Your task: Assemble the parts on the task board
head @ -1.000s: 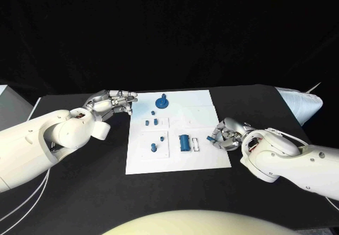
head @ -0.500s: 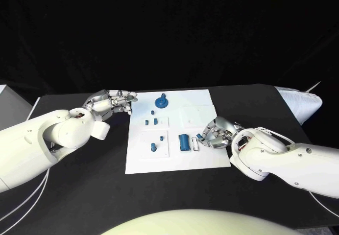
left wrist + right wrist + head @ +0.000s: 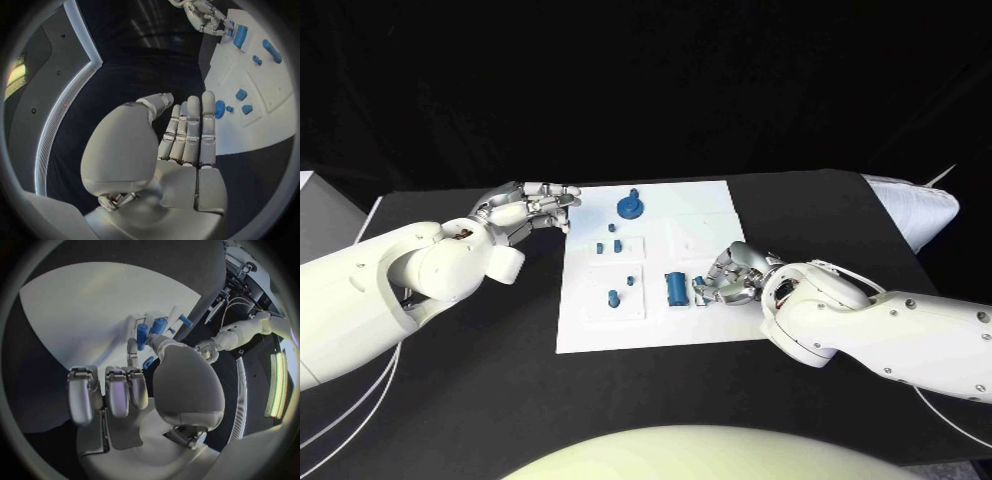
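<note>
Task board [image 3: 678, 330]: white, matt, smooth, plastic-looking; the parts [image 3: 678, 290] are seen as blue, smooth plastic. Both hands, left hand [image 3: 531, 212] and right hand [image 3: 733, 275], are finished in silvery, glossy metal. Surface [image 3: 488, 400]: black, matt.

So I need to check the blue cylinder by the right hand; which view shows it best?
The head view: the blue cylinder lies in plain sight on the task board, beside the right hand. The left wrist view shows it small and far off; the right wrist view partly hides it behind fingers.

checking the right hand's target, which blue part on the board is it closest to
The small blue block right at the right hand's fingertips, just right of the long blue cylinder; the other blue parts lie farther left or back.
</note>
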{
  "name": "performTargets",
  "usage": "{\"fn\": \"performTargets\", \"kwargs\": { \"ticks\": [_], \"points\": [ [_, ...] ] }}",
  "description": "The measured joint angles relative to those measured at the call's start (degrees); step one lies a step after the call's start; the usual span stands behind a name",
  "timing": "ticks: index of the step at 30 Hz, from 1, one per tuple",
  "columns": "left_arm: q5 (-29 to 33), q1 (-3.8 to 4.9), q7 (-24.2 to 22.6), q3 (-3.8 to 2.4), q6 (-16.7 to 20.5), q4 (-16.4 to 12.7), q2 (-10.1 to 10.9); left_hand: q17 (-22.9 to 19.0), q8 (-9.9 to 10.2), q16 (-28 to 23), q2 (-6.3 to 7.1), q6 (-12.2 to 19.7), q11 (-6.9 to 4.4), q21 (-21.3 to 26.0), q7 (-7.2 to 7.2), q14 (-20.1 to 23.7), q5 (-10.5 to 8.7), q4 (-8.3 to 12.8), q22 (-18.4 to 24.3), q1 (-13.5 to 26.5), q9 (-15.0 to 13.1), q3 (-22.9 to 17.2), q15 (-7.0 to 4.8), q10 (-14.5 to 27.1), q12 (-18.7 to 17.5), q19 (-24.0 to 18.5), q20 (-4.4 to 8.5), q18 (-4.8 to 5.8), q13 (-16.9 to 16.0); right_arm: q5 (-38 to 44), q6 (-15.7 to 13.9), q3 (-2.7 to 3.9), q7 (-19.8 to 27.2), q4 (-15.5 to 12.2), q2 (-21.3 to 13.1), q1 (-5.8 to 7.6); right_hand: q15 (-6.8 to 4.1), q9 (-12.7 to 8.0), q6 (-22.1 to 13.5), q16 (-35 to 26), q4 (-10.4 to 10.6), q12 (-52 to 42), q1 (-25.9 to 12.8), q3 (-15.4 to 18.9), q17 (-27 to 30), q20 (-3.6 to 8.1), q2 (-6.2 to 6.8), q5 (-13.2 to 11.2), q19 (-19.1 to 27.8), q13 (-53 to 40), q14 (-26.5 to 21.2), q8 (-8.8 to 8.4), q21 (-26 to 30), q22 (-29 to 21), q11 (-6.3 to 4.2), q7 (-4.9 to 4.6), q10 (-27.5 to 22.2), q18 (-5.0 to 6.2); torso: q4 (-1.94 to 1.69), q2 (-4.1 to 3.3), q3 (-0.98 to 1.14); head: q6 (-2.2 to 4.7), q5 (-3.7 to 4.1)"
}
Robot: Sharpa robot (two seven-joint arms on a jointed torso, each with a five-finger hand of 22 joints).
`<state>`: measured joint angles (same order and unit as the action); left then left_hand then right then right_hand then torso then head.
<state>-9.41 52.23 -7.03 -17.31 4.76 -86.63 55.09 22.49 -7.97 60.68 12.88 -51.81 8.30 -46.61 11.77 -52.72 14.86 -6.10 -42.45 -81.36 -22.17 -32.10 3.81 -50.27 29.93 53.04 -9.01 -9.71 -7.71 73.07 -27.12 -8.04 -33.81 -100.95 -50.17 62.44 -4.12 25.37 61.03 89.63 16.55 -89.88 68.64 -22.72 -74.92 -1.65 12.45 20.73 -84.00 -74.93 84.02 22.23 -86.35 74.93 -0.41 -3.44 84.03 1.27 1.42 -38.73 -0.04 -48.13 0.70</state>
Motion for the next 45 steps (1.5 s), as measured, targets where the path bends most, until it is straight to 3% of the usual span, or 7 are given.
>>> {"fn": "performTargets", "kwargs": {
  "ticks": [4, 19, 35, 39, 43, 45],
  "points": [
    [0.00, 0.00, 0.08, 0.00, -0.11, 0.00, 0.00, 0.00, 0.00, 0.00, 0.00, 0.00, 0.00, 0.00, 0.00, 0.00, 0.00, 0.00, 0.00, 0.00, 0.00, 0.00, 0.00, 0.00, 0.00, 0.00, 0.00, 0.00, 0.00, -0.01, 0.51, 0.00, -0.27, 0.46, 0.31, -0.08, 0.00, -0.14, -0.03, 0.00, 0.03, 0.00, -1.31, 0.53, 0.00, 0.00, -0.16, -1.54, 0.00, -0.02, 0.00, 0.02, 0.00, 0.00, 0.00, -0.03, 0.00, 0.00, 0.00, -0.01, -0.01, -0.09, -0.06],
    [0.00, 0.00, 0.27, 0.00, -0.33, 0.03, -0.02, -0.01, 0.00, 0.00, 0.00, 0.00, 0.00, 0.00, 0.00, 0.00, 0.00, 0.00, 0.04, 0.00, -0.01, 0.00, 0.00, 0.00, 0.00, 0.00, 0.00, 0.00, -0.01, 1.25, 2.28, -0.02, -1.02, 2.36, 1.49, -0.26, 0.00, -0.18, -0.03, 0.00, 0.13, 0.00, -1.76, 1.06, 0.00, 0.00, -0.15, -2.13, 0.00, -0.01, 0.00, 0.03, 0.00, -0.01, 0.00, -0.03, 0.00, 0.00, -0.02, 0.02, -0.05, -0.34, -0.12],
    [0.00, 0.00, 0.35, 0.00, -0.40, 0.08, -0.09, -0.02, 0.00, 0.00, 0.00, 0.00, 0.00, 0.00, 0.00, 0.00, 0.00, -0.23, 0.13, 0.00, 0.04, 0.24, 0.00, 0.00, 0.00, 0.00, 0.00, 0.00, 0.05, 1.89, 3.09, -0.06, -1.11, 2.51, 1.95, -0.42, 0.00, -0.24, -0.03, 0.00, 0.13, 0.00, -2.59, 2.02, 0.00, -0.01, 0.07, -3.31, 0.00, 0.00, 0.00, 0.03, 0.00, -0.02, 0.00, -0.03, 0.00, 0.00, 0.02, 0.02, -0.02, -0.66, -0.33],
    [0.00, 0.00, 0.37, 0.00, -0.41, 0.08, -0.08, 0.03, 0.00, 0.00, 0.00, 0.00, 0.00, 0.00, 0.00, 0.00, 0.00, -0.23, 0.12, 0.00, 0.04, 0.24, 0.00, 0.00, 0.00, 0.00, 0.00, 0.00, 0.05, 1.99, 3.16, -0.06, -1.15, 2.36, 1.85, -0.44, 0.01, -0.25, -0.03, 0.00, 0.08, 0.00, -2.82, 2.27, 0.00, -0.01, -0.16, -3.31, 0.00, 0.01, 0.00, 0.03, 0.01, -0.02, 0.00, -0.03, 0.00, 0.00, 0.04, 0.02, -0.01, -0.68, -0.33],
    [0.00, 0.00, 0.39, 0.00, -0.41, 0.09, -0.08, 0.03, 0.00, 0.00, 0.00, 0.21, 0.00, 0.21, 0.20, 0.00, 0.00, -0.39, 0.12, 0.00, 0.04, 0.08, 0.00, -0.01, 0.00, 0.00, 0.00, 0.00, 0.05, 2.17, 3.16, -0.07, -1.22, 2.24, 1.77, -0.47, 0.01, -0.40, -0.03, 0.00, 0.21, 0.00, -5.20, 2.72, 0.00, -0.01, -1.79, -3.31, 0.00, 0.01, 0.00, 0.03, 0.01, -0.02, 0.00, -0.03, 0.00, 0.00, 0.04, 0.04, 0.03, -0.64, -0.33],
    [0.00, 0.00, 0.39, 0.00, -0.41, 0.10, -0.08, 0.03, 0.00, 0.00, -0.17, 0.21, 0.00, 0.21, 0.20, 0.00, 0.00, -0.39, 0.18, 0.17, 0.04, 0.08, 0.00, -0.01, 0.00, 0.00, 0.00, 0.00, 0.05, 2.26, 3.15, -0.07, -1.26, 2.16, 1.75, -0.49, 0.00, -0.40, -0.03, 0.00, 0.24, 0.00, -5.83, 3.01, 0.00, -0.01, -1.96, -3.31, 0.00, 0.01, 0.00, 0.03, 0.01, -0.02, 0.01, -0.03, 0.00, 0.00, 0.04, 0.04, 0.03, -0.63, -0.29]
  ]
}}
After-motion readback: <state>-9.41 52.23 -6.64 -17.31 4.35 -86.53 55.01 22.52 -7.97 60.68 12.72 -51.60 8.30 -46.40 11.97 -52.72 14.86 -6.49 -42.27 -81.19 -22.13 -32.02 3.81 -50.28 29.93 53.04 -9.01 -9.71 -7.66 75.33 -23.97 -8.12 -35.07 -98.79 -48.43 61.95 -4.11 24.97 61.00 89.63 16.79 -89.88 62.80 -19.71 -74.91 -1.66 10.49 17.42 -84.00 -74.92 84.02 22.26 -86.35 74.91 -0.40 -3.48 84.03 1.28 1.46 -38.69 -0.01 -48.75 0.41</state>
